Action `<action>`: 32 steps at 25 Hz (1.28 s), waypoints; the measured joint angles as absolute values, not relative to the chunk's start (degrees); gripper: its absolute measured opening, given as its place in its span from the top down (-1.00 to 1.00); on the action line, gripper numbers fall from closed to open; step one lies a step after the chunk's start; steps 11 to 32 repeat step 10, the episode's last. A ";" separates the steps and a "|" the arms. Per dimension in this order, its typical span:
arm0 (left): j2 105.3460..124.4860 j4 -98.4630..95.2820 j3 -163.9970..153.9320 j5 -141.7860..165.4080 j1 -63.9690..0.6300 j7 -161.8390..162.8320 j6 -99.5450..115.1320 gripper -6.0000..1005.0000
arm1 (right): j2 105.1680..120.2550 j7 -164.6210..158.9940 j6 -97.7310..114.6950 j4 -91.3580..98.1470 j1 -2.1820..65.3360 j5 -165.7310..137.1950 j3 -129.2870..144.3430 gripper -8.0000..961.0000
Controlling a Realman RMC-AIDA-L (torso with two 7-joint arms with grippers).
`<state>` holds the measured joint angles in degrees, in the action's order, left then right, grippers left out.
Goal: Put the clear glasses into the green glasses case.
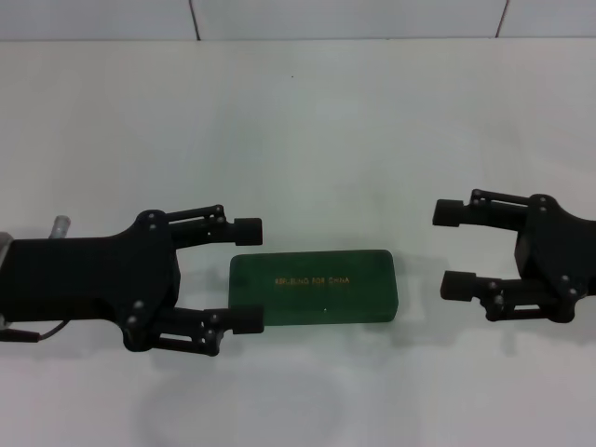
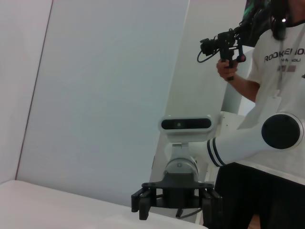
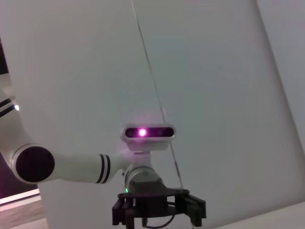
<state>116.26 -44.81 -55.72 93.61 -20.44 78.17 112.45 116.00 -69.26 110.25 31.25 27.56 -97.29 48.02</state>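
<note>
The green glasses case [image 1: 317,289] lies shut in the middle of the white table, its gold lettering facing up. My left gripper [image 1: 248,274] is open at the case's left end, one fingertip beyond the far long side and the other high over the near left corner. My right gripper [image 1: 452,249] is open too, a short way off the case's right end, with nothing between its fingers. A faint shadow or reflection shows on the table in front of the case. The left wrist view shows my right gripper [image 2: 176,202] farther off, and the right wrist view shows my left gripper [image 3: 159,210].
The white table [image 1: 307,130] runs back to a tiled wall. A person [image 2: 276,71] holding a black camera rig stands behind my right arm in the left wrist view.
</note>
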 joint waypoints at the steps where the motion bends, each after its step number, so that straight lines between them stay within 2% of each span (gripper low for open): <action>1: 116.27 -44.81 -55.72 93.64 -20.39 78.16 112.44 -0.74 | 116.00 -69.31 110.13 31.23 27.79 -97.29 48.35 -0.66; 32: 116.28 -44.82 -55.71 94.17 -19.65 78.34 112.45 -0.74 | 116.01 -69.68 109.93 31.11 28.78 -97.26 49.11 -0.66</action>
